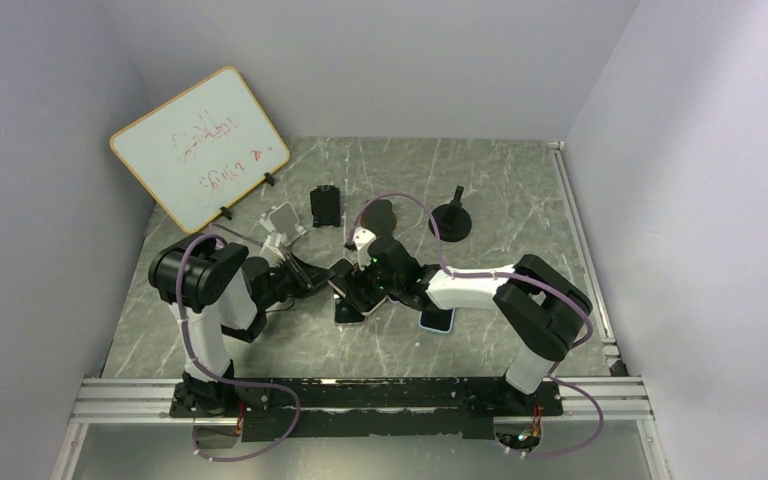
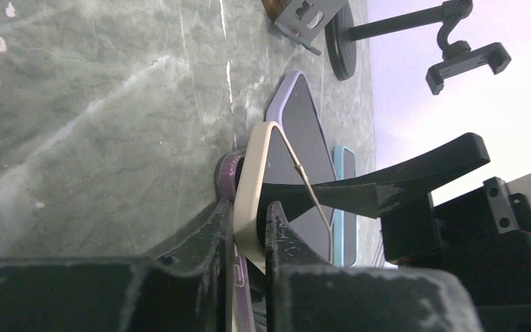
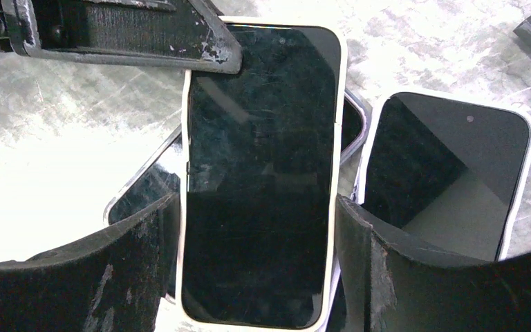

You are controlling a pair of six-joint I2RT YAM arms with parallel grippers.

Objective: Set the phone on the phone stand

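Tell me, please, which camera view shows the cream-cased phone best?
The right wrist view: the cream-cased phone faces the camera, nearly its whole screen visible between the right fingers. The left wrist view shows only its edge, pinched by the left fingers. In the top view the arms mostly hide it.

Top view evenly lit; right-wrist table [image 3: 62, 159] glare, seemingly overexposed.

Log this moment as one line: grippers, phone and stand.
left gripper: shut on cream-cased phone edge | right gripper: clamping its long sides | purple-cased phone: underneath | phone stand: empty
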